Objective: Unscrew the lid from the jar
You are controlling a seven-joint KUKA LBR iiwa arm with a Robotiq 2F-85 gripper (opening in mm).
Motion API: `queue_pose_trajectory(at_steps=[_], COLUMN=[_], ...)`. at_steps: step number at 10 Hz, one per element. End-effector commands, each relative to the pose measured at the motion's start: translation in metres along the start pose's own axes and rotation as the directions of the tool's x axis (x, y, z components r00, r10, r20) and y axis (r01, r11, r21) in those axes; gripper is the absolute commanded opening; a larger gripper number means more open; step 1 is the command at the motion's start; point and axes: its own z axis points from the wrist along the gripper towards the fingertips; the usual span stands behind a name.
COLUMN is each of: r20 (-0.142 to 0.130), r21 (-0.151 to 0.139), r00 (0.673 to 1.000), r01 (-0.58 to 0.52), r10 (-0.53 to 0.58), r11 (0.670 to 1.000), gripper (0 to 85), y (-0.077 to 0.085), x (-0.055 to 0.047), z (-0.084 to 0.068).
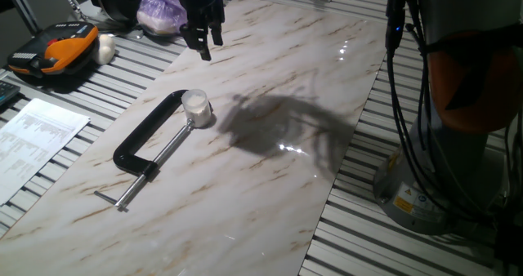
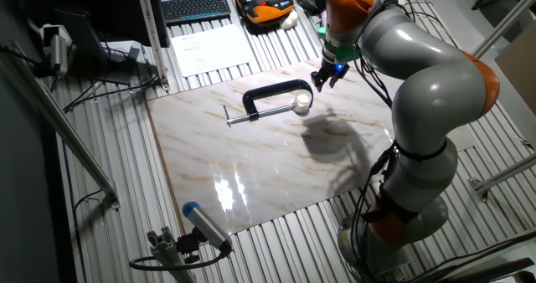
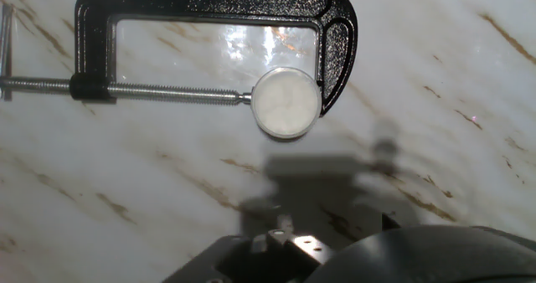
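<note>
- Arm [image 2: 435, 107], grey with orange joints, reaches over the far side of the tabletop [image 1: 270, 194], a marbled slab on a slatted metal bench [image 2: 117, 208].
- Tabletop shows a dark arm shadow just right of the clamp.
- Paper sheet [image 1: 33, 145] lies on the slats at the near left, well apart from the clamp.
- Orange-and-black case [image 1: 51, 54] sits at the far left corner, a white lump [image 1: 106, 47] touching its right side.
- Purple plastic bag [image 1: 161, 13] lies behind the gripper.
- Black C-clamp [image 1: 151, 133] lies flat on the tabletop, screw running along its open side.
- Gripper [image 1: 204, 41] hangs in the air above and beyond the clamp, touching nothing; fingers are spread a little, nothing between them.
- Jar [image 1: 197, 110] stands upright, pinched between the clamp's screw tip and its fixed jaw end; hand view shows it from the top.
- Lid [image 1: 194, 99] sits on the jar, white, flat-topped, about the same width.
</note>
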Motion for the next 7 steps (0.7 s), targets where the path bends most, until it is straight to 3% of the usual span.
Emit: queue_pose_trajectory(at_steps=[1,3,7], r20=[0.002,0.005,0.039], r21=[0.0,0.0,-0.021], r00=[1.0,1.0,0.999], r01=[0.002,0.006,0.01], r10=[-0.002,-0.006,-0.009], r11=[1.0,1.0,1.0], gripper=[0.0,0.0,0.0], y=[0.0,-0.0001,-0.0003], x=[0.0,0.0001,-0.0002], z=[-0.0002,-0.0002,0.0005])
